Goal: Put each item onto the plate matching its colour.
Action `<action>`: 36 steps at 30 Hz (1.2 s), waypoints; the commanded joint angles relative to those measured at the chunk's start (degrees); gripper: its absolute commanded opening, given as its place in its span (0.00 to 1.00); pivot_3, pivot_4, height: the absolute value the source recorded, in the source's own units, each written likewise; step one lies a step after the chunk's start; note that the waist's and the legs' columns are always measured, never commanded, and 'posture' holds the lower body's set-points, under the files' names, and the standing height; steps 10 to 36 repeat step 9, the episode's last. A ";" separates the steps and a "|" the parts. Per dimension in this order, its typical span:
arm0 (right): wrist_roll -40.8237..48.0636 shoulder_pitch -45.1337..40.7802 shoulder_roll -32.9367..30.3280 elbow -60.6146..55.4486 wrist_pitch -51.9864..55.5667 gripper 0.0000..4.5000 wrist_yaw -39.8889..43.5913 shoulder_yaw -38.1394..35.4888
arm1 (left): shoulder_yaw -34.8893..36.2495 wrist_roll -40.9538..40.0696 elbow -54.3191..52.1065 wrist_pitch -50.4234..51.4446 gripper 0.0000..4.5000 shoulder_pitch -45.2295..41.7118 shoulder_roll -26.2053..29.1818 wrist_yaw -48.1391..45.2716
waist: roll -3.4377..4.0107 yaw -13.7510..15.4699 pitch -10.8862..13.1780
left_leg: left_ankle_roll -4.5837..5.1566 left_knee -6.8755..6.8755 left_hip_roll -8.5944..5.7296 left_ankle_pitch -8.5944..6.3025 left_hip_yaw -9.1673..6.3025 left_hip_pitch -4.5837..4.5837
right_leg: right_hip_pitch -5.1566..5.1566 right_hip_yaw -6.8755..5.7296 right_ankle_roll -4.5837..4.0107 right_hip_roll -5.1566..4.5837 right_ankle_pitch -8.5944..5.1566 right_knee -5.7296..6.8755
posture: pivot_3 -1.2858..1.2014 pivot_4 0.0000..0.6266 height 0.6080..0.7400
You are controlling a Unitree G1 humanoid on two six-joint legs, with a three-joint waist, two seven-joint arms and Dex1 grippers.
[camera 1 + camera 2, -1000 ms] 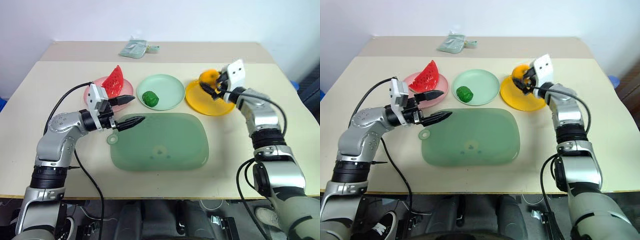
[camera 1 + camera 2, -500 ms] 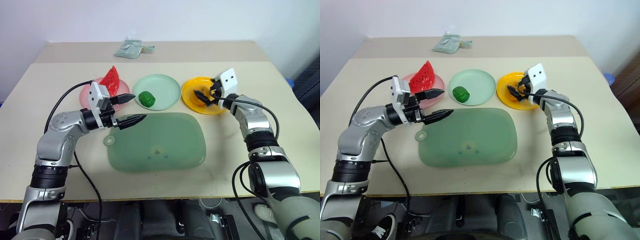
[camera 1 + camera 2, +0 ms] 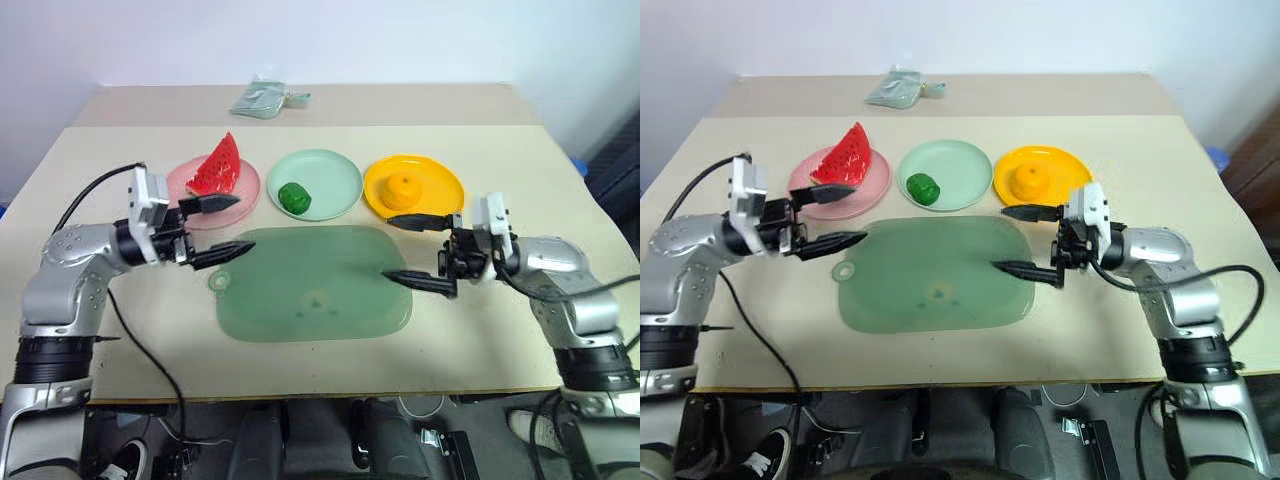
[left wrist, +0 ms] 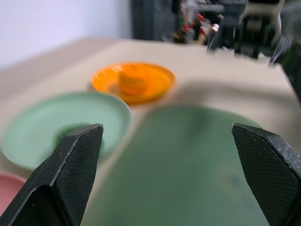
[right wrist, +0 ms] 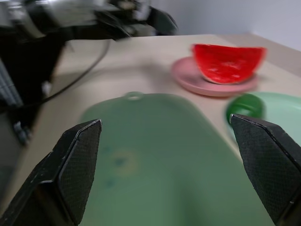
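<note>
Both grippers, left [image 3: 217, 228] and right [image 3: 414, 252], gape empty at opposite mat [image 3: 314, 283] edges, well above it.

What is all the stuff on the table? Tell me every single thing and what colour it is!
watermelon wedge: 1, red, on the pink plate
pink plate: 1, pale pink, leftmost of the plate row
green vegetable: 1, dark green, on the green plate
green plate: 1, mint green, middle of the row
orange fruit: 1, orange, on the yellow-orange plate
yellow-orange plate: 1, rightmost of the row
mat: 1, translucent green, in front of the plates
packet: 1, pale green, far edge of table
table: 1, beige
left gripper: 1, black fingers, open, over the mat's left end
right gripper: 1, black fingers, open, over the mat's right end
</note>
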 commanded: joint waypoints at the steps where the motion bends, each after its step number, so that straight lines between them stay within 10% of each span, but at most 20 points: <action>1: 0.21 1.23 -0.46 -3.22 -1.43 0.99 0.23 -0.92 | 4.66 -2.49 -0.45 -1.20 1.00 3.92 2.92 -4.69 | 0.00 -0.02 0.00 | 0.00 -0.01 0.00 0.00 0.00 0.00 | -0.02 0.00 -0.01 0.00 -0.01 0.00 | 0.52 0.24 1.00; 36: -3.38 1.56 0.10 -1.04 -4.43 0.99 -1.81 -0.44 | 8.86 -1.19 4.47 -5.80 1.00 10.88 4.99 -7.36 | 0.00 0.52 0.00 | 0.00 0.00 -0.03 0.00 0.02 -0.05 | -0.03 -0.01 -0.01 -0.07 -0.01 -0.03 | 0.52 0.24 1.00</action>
